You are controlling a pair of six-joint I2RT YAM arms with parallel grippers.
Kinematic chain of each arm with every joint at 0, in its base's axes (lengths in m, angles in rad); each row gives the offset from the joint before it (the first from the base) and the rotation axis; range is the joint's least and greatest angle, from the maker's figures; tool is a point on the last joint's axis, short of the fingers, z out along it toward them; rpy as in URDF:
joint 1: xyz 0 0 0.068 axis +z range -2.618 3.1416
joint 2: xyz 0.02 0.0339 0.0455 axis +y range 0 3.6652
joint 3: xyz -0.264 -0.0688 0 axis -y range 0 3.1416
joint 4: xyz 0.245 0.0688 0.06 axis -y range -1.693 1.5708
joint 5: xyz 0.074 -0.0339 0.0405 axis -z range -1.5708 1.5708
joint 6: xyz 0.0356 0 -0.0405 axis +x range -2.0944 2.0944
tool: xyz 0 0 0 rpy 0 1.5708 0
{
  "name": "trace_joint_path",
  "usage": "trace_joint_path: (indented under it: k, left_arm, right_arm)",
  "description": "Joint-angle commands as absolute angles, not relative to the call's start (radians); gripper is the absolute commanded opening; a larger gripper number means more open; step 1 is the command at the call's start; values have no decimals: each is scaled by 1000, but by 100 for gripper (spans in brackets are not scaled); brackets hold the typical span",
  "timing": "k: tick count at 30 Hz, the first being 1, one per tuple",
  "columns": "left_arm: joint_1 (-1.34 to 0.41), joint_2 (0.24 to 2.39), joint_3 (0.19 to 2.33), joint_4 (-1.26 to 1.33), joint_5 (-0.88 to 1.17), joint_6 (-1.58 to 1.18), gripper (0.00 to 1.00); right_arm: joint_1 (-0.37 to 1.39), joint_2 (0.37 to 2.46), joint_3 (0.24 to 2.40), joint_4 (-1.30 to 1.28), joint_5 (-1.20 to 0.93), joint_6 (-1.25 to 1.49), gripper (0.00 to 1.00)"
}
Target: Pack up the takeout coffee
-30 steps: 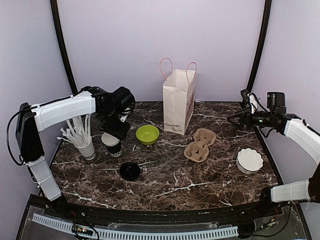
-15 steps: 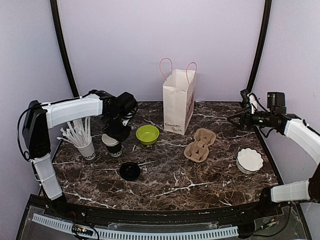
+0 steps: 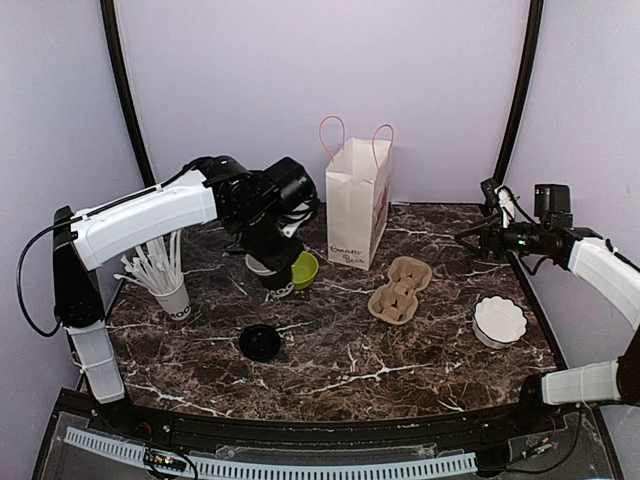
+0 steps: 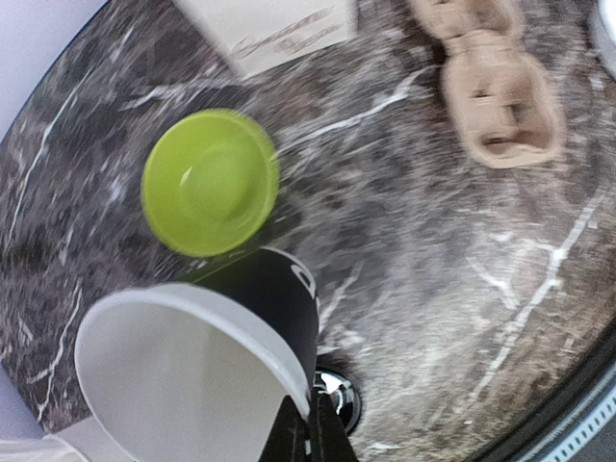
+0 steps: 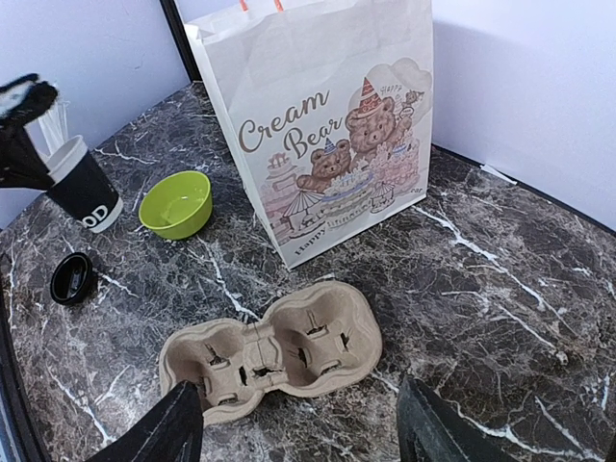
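Marble worktop: cup [image 3: 274, 278] held above it, left of centre toward the back edge.
Rim pinched by left jaws; right jaws wide apart, empty. Next, probably: seat cup upright in carrier [image 3: 400, 288], then add lid [image 3: 259, 342].

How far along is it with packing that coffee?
Nothing looks packed yet. The left gripper holds the black cup by its rim, near the green bowl. The lid lies loose on the table, the cardboard carrier is empty, and the paper bag stands upright. Lidding and packing remain.
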State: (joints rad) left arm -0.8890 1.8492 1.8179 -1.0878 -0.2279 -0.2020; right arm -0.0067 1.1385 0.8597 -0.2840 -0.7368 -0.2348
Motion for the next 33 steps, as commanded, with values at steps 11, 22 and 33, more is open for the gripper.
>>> trace_joint_path:
  k: [11, 22, 33]
  left_arm:
    - [-1202, 2046, 2025, -1133, -188, -128, 0]
    - [-1224, 2109, 2012, -1117, -158, -120, 6]
    - [-1251, 2083, 2152, -1240, -216, -139, 43]
  right_arm:
    - [-6, 1121, 844, -254, -745, -247, 69]
    - [-6, 1136, 842, -256, -755, -258, 69]
    - [-6, 1160, 851, -277, -744, -279, 69]
